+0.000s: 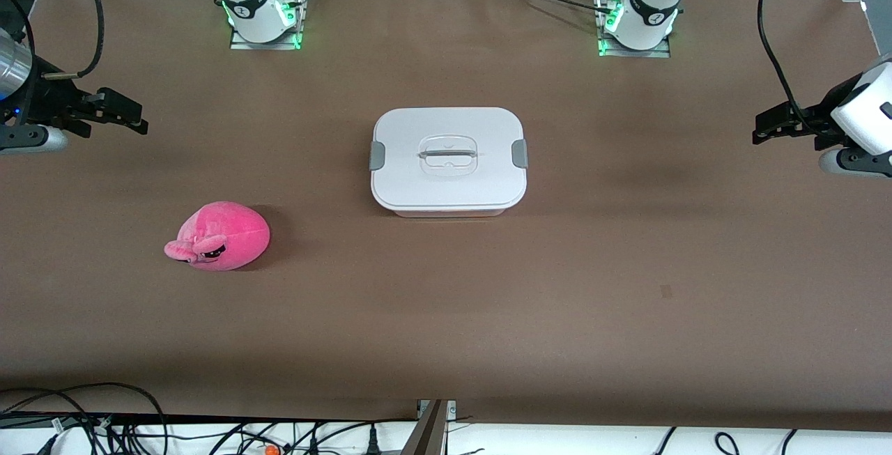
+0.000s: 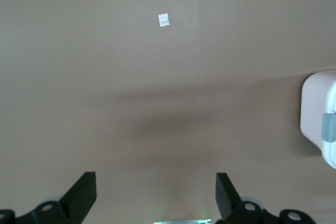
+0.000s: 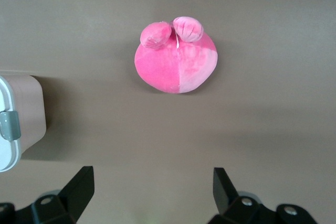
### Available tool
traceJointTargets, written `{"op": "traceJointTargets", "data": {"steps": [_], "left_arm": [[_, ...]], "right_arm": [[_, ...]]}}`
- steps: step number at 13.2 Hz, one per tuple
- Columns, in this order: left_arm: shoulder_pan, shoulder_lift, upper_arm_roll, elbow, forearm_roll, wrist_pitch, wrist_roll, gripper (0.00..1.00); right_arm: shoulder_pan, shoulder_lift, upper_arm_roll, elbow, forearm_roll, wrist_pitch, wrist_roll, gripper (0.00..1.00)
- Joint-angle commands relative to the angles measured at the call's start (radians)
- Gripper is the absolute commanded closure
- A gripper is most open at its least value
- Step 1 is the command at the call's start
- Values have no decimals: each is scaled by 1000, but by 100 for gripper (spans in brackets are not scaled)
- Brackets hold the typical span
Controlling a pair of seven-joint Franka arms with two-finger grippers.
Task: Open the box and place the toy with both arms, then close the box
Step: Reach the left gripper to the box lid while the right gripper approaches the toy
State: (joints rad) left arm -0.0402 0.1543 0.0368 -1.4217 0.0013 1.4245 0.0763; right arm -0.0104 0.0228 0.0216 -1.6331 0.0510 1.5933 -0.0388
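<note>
Item: box (image 1: 449, 162), lid on, both grey clips down, mid-counter; long axis runs from one arm's end to the other, a clip facing each.

Item: toy (image 1: 219, 237), nearer my camera, toward the right arm's end.

Right pincer (image 1: 118, 115) spread, empty, up at its end; toy apparently closest to it.

Left pincer (image 1: 780, 124) spread, empty, at the other end.

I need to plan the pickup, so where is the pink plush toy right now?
The toy lies on the table toward the right arm's end, nearer the front camera than the closed box and apart from it.
</note>
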Motion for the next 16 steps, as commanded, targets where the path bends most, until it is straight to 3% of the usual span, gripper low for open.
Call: {"op": "traceJointTargets", "data": {"steps": [1, 7, 16], "left_arm": [[-6, 16, 3, 32, -18, -10, -10, 0], [-33, 21, -1, 32, -23, -10, -10, 0], [-191, 39, -24, 32, -41, -6, -15, 0]], "right_arm": [[-6, -35, 9, -19, 18, -16, 57, 0], [-6, -24, 8, -19, 20, 5, 68, 0], [-6, -11, 4, -109, 7, 135, 54, 0]]}}
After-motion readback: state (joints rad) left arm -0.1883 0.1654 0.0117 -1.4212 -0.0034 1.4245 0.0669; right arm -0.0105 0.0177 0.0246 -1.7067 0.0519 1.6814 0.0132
